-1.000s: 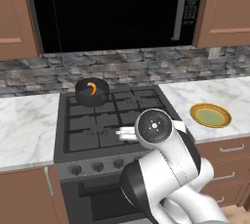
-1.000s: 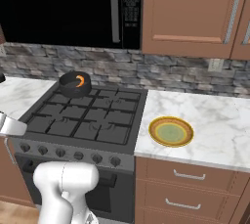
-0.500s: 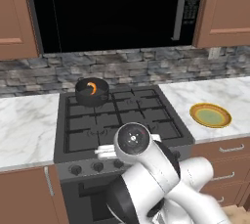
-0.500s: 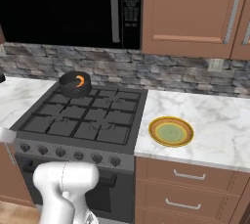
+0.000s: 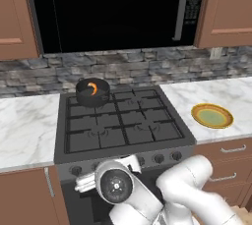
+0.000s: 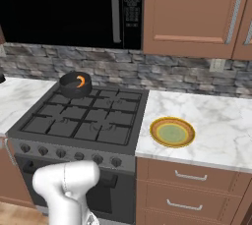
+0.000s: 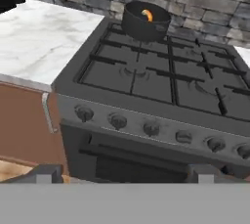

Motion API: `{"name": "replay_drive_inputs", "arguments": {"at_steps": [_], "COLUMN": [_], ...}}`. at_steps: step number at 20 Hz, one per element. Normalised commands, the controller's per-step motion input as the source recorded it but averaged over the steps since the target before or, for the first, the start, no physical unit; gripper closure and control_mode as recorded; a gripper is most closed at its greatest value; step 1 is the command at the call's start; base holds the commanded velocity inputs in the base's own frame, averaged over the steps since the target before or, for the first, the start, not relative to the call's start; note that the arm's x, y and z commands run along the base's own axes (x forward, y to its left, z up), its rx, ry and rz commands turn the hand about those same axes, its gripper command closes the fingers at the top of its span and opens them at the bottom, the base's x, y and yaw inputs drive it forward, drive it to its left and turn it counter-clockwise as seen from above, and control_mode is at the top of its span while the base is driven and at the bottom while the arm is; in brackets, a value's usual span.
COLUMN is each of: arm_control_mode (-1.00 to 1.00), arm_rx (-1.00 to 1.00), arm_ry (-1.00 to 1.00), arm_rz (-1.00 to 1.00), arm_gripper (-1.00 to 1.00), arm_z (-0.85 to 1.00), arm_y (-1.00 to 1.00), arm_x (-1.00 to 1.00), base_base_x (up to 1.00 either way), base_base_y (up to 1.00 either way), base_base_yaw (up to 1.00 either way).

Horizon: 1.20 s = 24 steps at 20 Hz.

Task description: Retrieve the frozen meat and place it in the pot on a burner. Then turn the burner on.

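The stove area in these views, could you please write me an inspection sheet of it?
Surface: black gas stove between white marble counters.
Job's things: short dark grey pot on the back-left burner, small orange-brown meat piece inside it.
Clutter: round yellow-green plate on the right counter.
Grippers: tool open, low before the knob row, holding nothing.
Cables: nothing seen.
Surroundings: stone backsplash, black microwave, brown cabinets.

Meat [image 5: 91,89] in pot [image 5: 92,93] on rear-left burner [image 5: 91,102]; plate [image 5: 212,116] on counter [image 5: 231,96] right of stove [image 5: 123,121]
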Motion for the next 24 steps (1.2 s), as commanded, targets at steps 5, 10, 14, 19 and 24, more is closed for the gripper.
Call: {"name": "replay_drive_inputs", "arguments": {"at_steps": [5,10,14,19,24], "arm_control_mode": [-1.00,-1.00,-1.00,-1.00,-1.00], "arm_rx": [-0.10,0.18,0.41,0.24,0.02], "arm_ry": [-0.59,-0.20,-0.01,-0.04,-0.09], "arm_rz": [0.22,-0.02,-0.12,-0.06,-0.14], "arm_gripper": [-1.00,-1.00,-1.00,-1.00,-1.00], "arm_z": [-0.95,-0.44,-0.62,-0.55,-0.29], "arm_y": [0.00,0.00,0.04,0.48,0.47], "arm_x": [-0.01,0.32,0.42,0.12,0.00], "base_base_x": [0.00,0.00,0.00,0.00,0.00], "base_base_y": [0.00,0.00,0.00,0.00,0.00], "base_base_yaw": [0.00,0.00,0.00,0.00,0.00]}}
